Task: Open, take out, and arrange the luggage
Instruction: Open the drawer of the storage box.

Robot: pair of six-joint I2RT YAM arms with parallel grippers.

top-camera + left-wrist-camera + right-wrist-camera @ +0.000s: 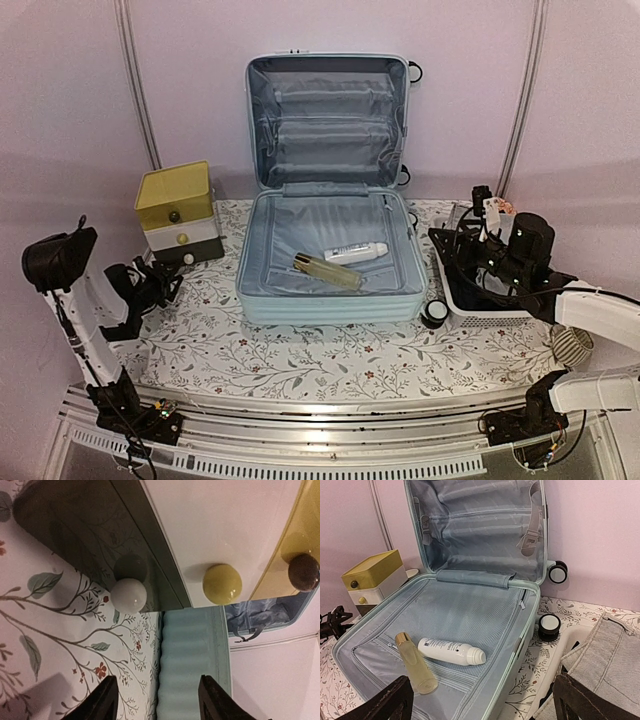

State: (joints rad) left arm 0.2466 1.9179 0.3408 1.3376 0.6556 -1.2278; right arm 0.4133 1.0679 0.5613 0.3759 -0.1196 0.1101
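The luggage (330, 306) lies open in the middle of the top view, its lid standing upright against the back wall. In its base lie a yellowish bottle (416, 669) and a white tube (451, 651).

The left gripper (160, 287) sits at centre left of that view, just beside the drawer box (178, 212) and left of the luggage. Its fingers (102, 702) stand apart with nothing between them. In the left wrist view the ribbed shell shows beyond the gap.

The right gripper (482, 692) hangs over the white basket (470, 303), right of the luggage. Its fingers (385, 705) are spread wide and hold nothing.
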